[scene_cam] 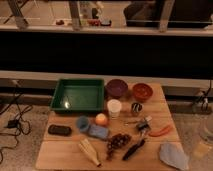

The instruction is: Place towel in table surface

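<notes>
The towel (173, 155), a pale grey-blue cloth, lies crumpled on the table surface (60, 156) at its near right corner, and nothing is holding it. My gripper (206, 134) shows only as a pale blurred shape at the right edge of the camera view, off the table's side, to the right of the towel and slightly farther back. It stands open with nothing in it, clear of the towel.
A green tray (77, 95), a purple bowl (116, 88) and an orange bowl (142, 91) line the far side. A white cup (114, 107), a blue block (98, 131), an orange fruit (101, 119), grapes (117, 142) and utensils crowd the middle. Cables (12, 122) lie on the floor at the left.
</notes>
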Controlling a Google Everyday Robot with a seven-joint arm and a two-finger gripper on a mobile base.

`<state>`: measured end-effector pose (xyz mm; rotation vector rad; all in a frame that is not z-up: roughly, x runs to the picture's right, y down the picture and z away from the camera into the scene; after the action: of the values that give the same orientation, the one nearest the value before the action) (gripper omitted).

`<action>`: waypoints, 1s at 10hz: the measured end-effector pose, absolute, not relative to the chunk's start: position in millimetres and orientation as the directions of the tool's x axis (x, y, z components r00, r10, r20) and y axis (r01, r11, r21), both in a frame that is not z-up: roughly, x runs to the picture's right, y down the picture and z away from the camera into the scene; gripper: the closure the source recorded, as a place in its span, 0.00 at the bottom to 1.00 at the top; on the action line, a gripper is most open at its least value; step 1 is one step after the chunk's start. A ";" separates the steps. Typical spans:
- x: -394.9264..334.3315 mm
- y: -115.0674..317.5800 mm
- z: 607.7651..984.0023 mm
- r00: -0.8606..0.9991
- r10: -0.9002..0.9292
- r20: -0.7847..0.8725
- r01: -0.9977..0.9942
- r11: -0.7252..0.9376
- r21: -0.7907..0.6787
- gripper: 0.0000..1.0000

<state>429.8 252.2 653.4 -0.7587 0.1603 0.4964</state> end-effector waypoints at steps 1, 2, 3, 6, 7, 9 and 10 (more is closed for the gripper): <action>427.1 262.6 653.3 0.874 0.369 -0.315 -0.483 0.604 -0.634 0.20; 426.5 270.2 652.3 0.873 0.368 -0.318 -0.484 0.590 -0.646 0.20; 423.0 278.5 652.5 0.876 0.362 -0.318 -0.478 0.576 -0.662 0.20; 412.6 300.1 654.1 0.895 0.332 -0.297 -0.439 0.548 -0.712 0.20; 410.2 304.3 654.7 0.900 0.326 -0.288 -0.428 0.543 -0.723 0.20; 399.5 311.7 656.9 0.921 0.306 -0.242 -0.376 0.534 -0.757 0.20; 395.3 315.3 657.0 0.930 0.299 -0.213 -0.348 0.532 -0.772 0.20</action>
<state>395.3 315.3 657.0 -0.9338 0.0567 0.3860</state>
